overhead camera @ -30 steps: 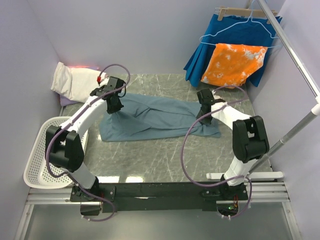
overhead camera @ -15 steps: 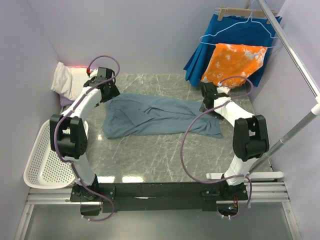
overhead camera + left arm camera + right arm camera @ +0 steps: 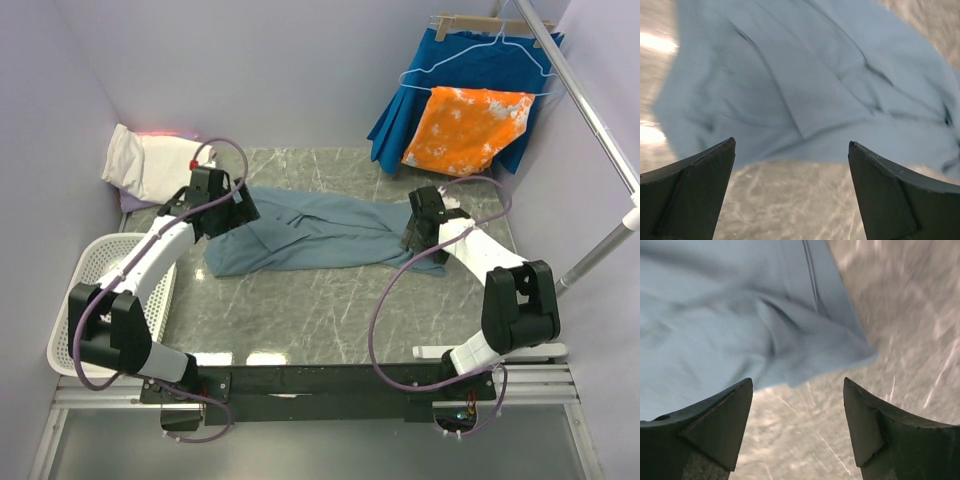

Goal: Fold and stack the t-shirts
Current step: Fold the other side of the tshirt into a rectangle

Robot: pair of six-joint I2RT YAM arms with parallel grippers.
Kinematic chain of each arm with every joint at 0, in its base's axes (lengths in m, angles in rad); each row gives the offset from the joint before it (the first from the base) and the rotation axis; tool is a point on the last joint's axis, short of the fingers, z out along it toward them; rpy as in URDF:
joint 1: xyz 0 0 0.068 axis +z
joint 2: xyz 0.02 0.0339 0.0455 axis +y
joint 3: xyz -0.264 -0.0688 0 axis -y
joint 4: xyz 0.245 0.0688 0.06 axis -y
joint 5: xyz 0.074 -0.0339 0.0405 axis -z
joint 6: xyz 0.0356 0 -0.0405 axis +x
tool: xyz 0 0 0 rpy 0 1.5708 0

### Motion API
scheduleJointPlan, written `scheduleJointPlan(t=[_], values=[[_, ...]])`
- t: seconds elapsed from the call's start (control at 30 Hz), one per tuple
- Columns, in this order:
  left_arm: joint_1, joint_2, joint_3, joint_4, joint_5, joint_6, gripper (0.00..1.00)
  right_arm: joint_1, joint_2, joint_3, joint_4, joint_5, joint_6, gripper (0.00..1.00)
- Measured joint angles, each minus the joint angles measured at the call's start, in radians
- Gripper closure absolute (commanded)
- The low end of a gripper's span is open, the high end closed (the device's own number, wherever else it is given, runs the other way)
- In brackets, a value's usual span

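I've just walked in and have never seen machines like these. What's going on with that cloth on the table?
Two robot arms are working on a blue-grey t-shirt that lies rumpled across the table. The left hand is at one end of it and the right hand at the other. Both are open and hold nothing. A cream-white shirt lies already folded in the far left corner, and a white basket sits at the table's left edge.

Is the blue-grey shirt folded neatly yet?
Not neatly: the dusty blue-grey cotton t-shirt lies loosely bunched and creased across the grey marble tabletop.
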Motion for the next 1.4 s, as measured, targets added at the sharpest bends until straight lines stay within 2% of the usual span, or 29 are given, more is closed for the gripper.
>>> scheduleJointPlan(t=[0.27,0.43,0.47,0.5,0.57,0.6,0.9,1.17,1.27,1.3,1.37,1.4], values=[[-0.021,0.038,-0.072,0.064,0.091,-0.008,0.01,0.006,0.018,-0.073,0.013,-0.026,-0.005,0.32],[-0.021,0.074,-0.072,0.099,0.09,-0.006,0.0,0.008,0.079,-0.058,0.027,-0.008,-0.015,0.47],[-0.021,0.08,-0.072,0.1,0.09,-0.006,0.01,0.008,0.1,-0.049,0.029,-0.002,-0.016,0.52],[-0.021,0.087,-0.072,0.102,0.09,-0.006,0.01,0.008,0.118,-0.042,0.03,0.002,-0.019,0.66],[-0.021,0.101,-0.072,0.106,0.089,-0.004,0.0,0.009,0.141,-0.038,0.031,0.011,-0.024,0.85],[-0.021,0.107,-0.073,0.108,0.089,-0.003,0.01,0.009,0.145,-0.038,0.032,0.015,-0.027,1.0],[-0.021,0.127,-0.091,0.115,0.077,0.001,0.01,0.01,0.126,-0.005,-0.008,0.089,-0.034,1.0],[-0.021,0.154,-0.091,0.102,0.062,0.021,0.0,0.009,0.173,0.174,-0.084,0.23,-0.041,1.0],[-0.021,0.154,-0.091,0.089,0.056,0.027,0.01,0.006,0.224,0.221,-0.104,0.281,-0.041,0.96],[-0.021,0.154,-0.091,0.085,0.055,0.028,0.01,0.004,0.249,0.242,-0.119,0.302,-0.038,0.87],[-0.021,0.154,-0.091,0.08,0.043,0.031,0.01,-0.003,0.291,0.271,-0.133,0.329,-0.034,0.81],[-0.021,0.154,-0.091,0.076,0.034,0.032,0.01,-0.01,0.318,0.294,-0.151,0.346,-0.029,0.66]])
